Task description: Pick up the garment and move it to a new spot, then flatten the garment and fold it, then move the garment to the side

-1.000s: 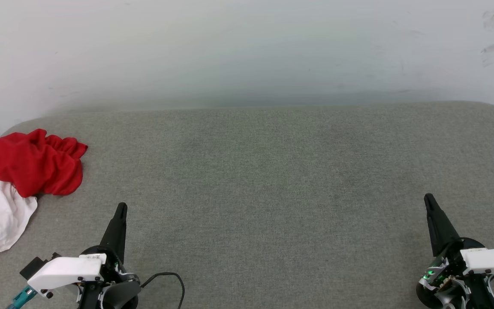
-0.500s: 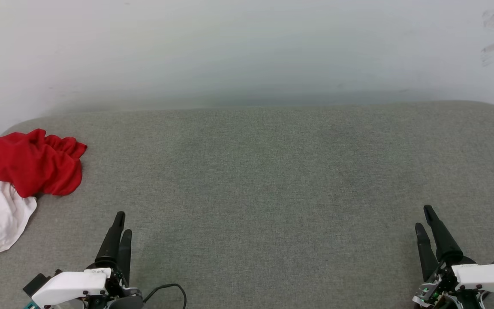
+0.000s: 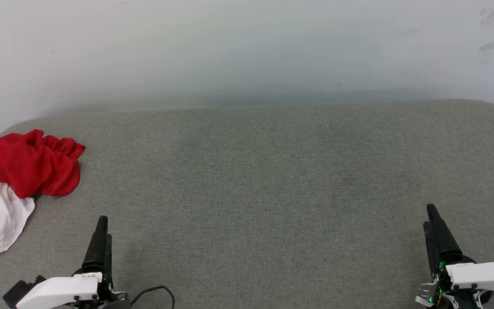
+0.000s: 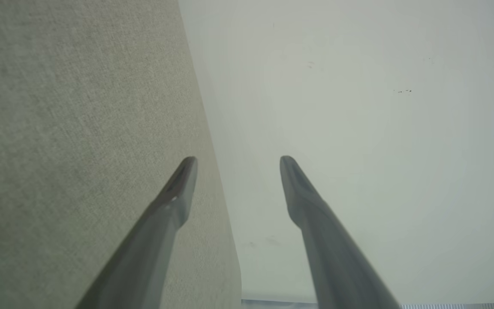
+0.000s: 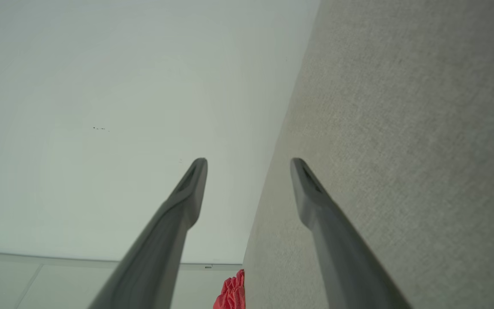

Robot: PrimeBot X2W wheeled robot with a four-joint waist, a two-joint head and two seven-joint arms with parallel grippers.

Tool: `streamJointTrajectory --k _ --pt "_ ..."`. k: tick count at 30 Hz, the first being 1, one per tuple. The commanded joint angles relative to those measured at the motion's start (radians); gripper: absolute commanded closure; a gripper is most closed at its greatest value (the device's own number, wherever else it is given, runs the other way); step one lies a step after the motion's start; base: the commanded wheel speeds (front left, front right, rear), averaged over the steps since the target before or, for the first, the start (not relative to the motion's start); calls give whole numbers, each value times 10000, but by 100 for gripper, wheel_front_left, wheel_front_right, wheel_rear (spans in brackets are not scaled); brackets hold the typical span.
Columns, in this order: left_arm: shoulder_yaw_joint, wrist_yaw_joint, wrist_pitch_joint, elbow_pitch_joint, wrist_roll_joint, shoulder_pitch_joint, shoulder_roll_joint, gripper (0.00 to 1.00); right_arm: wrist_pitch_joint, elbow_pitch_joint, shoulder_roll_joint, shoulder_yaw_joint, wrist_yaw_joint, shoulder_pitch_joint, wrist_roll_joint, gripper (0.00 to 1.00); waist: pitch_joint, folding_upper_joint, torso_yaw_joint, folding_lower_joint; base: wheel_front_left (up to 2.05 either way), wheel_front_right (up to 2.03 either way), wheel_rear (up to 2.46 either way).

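left claw [image 4: 237, 158] wide, was closed | right claw [image 5: 248, 159] likewise | garment [image 3: 28, 167] crumpled, unmoved

The scene is lit brightly and evenly by diffuse light, and no glare is seen on the grey padded surface [image 3: 272, 171]. Only soft shadows are cast: a dim band along its far edge at the foot of the wall [image 3: 247, 43], and a thin dark line under the garment [image 3: 24, 167] by the left edge. Faint greenish banding is seen across the wall. The far corners are bowed by the lens. In the wrist views the left gripper [image 4: 238, 159] and right gripper [image 5: 249, 159] are rendered soft and blurred toward the bottom edge.
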Motion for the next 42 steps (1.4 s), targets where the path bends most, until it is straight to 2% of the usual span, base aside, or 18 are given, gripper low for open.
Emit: streamJointTrajectory --k 1,5,11,12,17,21,27,36,42 --pt "159 -13 -123 -195 303 -69 22 0 -127 -131 -6 -65 2 -195 -531 0 4 -1 -6 -2 0 0 0" --pt "372 -14 -242 -309 779 -55 23 0 -250 -9 -6 -314 3 -257 -1190 0 16 -1 -16 -2 0 0 0" --pt "740 -16 -479 -589 1806 -97 25 0 -484 -388 -5 -416 3 -425 -2897 0 59 -1 -43 -2 0 0 0" --pt "834 -17 -625 -1031 2619 -105 26 0 -637 -910 -5 -205 2 -404 -4193 0 87 -1 -67 -2 0 0 0" --pt "738 -19 -767 -1580 3445 11 28 0 -773 -1404 -4 -30 3 -394 -5271 0 118 -1 -86 -2 0 0 0" --pt "473 -19 -906 -2128 4865 137 26 0 -912 -1788 -4 68 3 -346 -6524 0 157 -1 -101 -2 0 0 0" --pt "-356 597 -1100 -2709 6963 257 29 0 -1103 -2150 -3 111 3 -351 -8227 0 204 -1 -118 -2 0 0 0" --pt "-1149 979 -1373 -3080 8812 451 44 0 -1375 -2585 -2 485 2 -334 -10199 0 261 -1 -147 -2 0 0 0" --pt "-1823 1391 -1545 -3135 9796 519 373 0 -1548 -2651 -1 479 2 -311 -11174 0 278 -1 -158 -2 0 0 0"
